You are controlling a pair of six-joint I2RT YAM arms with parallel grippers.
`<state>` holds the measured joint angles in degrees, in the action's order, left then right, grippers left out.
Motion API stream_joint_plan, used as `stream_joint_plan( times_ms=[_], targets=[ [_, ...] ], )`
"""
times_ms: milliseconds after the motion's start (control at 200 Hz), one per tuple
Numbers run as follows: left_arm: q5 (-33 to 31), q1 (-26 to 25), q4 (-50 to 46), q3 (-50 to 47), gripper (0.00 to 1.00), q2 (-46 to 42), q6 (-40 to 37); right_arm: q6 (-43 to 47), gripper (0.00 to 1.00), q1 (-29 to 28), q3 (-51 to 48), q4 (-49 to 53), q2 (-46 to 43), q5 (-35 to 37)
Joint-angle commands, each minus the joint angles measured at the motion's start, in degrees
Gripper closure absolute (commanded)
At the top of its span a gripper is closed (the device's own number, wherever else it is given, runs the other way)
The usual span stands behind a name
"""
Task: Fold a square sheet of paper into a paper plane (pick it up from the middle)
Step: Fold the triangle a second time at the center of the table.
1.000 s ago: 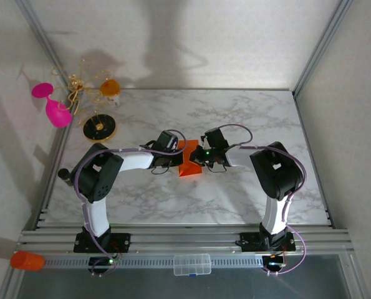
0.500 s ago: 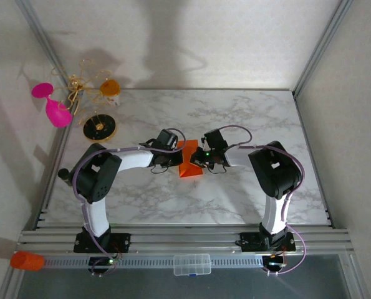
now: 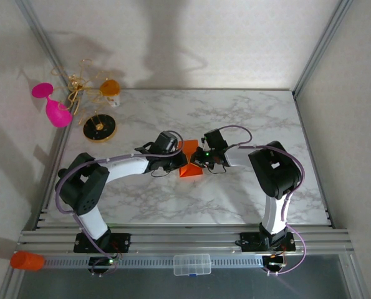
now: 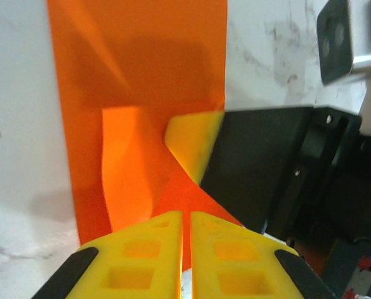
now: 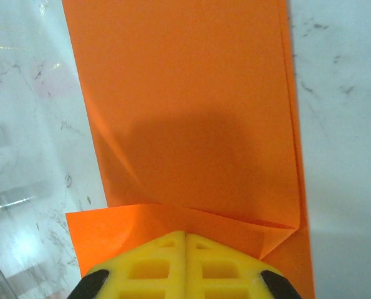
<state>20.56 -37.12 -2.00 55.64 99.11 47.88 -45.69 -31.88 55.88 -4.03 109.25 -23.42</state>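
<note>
Watching the left arm's elbow swing outward, I see the left gripper (image 4: 186,217) crack to a hairline slit, possibly still nipping the square sheet of paper (image 3: 190,166), part-folded at mid-table, while the right gripper (image 5: 185,237), fully closed, pins its corner, but this crease looks unfinished.

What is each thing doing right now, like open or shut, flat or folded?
square sheet of paper: partly folded, lying mostly flat, one flap sticking up.
left gripper: nearly shut, just a thin slit, right by the raised flap.
right gripper: shut, tips at a folded edge of the paper.
orange cylinder: lying on its side.
</note>
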Motion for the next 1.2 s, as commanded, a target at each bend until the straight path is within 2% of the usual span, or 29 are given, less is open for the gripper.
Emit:
stream_joint_plan(
  times_ms=[0,776,1196],
  targets=[
    [1.6,-1.2,0.1,-0.5,0.88,1.0,2.2,-0.2,0.98,-0.1,-2.9,7.7,4.1,6.5],
    [-2.2,-2.1,-0.2,-4.0,0.90,4.3,1.6,-0.4,0.98,-0.1,-3.1,7.6,5.1,5.7],
    [-1.4,-2.1,0.2,-4.8,0.90,4.6,1.8,-0.2,0.98,-0.1,-3.0,7.7,5.1,5.8]
  ],
)
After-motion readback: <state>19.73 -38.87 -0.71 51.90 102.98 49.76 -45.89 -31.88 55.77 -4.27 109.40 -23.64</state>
